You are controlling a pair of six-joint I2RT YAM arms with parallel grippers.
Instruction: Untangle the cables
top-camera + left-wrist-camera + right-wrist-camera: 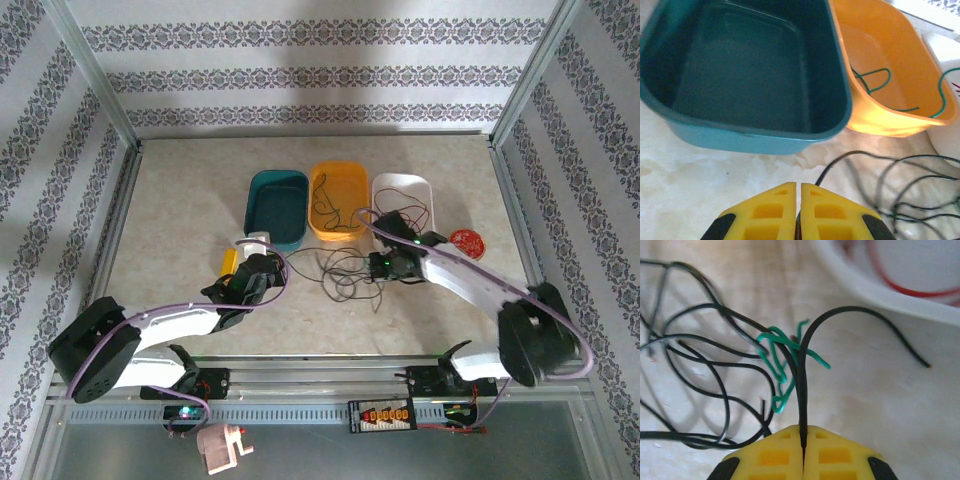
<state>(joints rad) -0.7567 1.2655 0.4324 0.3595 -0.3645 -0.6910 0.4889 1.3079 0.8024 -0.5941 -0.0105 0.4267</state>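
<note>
A thin green wire (875,80) lies in the orange plastic tub (875,117), and a thin red wire (910,290) in the white tub (880,297). The black wires (345,270) are a knotted heap mid-tabletop, so lots is left. The right gripper (803,432) pinches one. The left gripper (797,187) is closed on a black wire.

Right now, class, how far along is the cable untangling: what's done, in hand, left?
Done: a green wire lies in the orange tray, a red wire in the white tray. In hand: the right gripper is shut on a black wire. Left: the black tangle on the table, with a green strand knotted in; the teal tray holds no wire, and the left gripper is shut on a black wire too.
</note>
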